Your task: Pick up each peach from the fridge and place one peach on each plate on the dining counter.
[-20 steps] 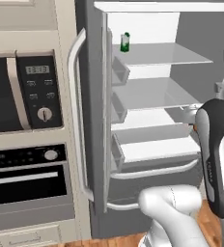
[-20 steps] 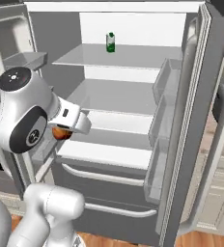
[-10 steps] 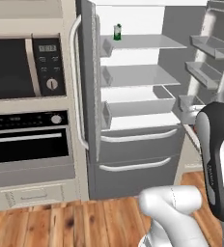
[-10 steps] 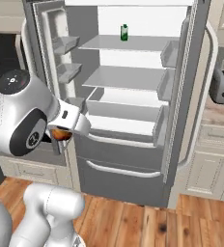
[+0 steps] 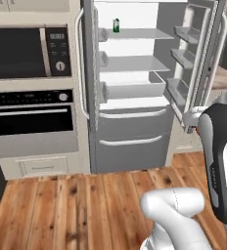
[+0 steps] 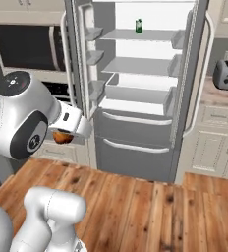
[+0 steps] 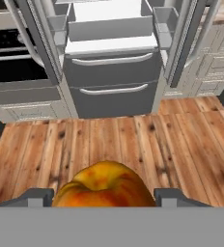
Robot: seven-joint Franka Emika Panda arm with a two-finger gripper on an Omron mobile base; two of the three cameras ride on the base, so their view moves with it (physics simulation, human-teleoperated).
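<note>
We read the pincer [image 7: 104, 197] as closed on a peach [image 7: 103, 187]: in the hand view the fruit sits between the two dark finger tips [image 7: 35, 197], one at each flank, its orange-red skin with a yellow blush rising above them. In the right base view the same peach [image 6: 63, 137] shows under the white hand, held over the wooden floor [image 6: 150, 206] and well apart from the fridge [image 6: 135, 88]. We judge the fruit light, round and smooth, so liable to roll or slip out of a flat two-finger grip, and soft enough to bruise under hard squeezing; a hold across its widest girth, as it seems to be now, suits it best. Hidden or unclear: the lower half of the peach and the actual contact patches are cut off at the bottom of the hand view; in the left base view the dark forearm covers the hand. The fridge stands open, both doors swung out, white shelves bare save a small green bottle [image 5: 116, 25] on the top shelf. We cannot tell what the closed bottom drawer holds.
</note>
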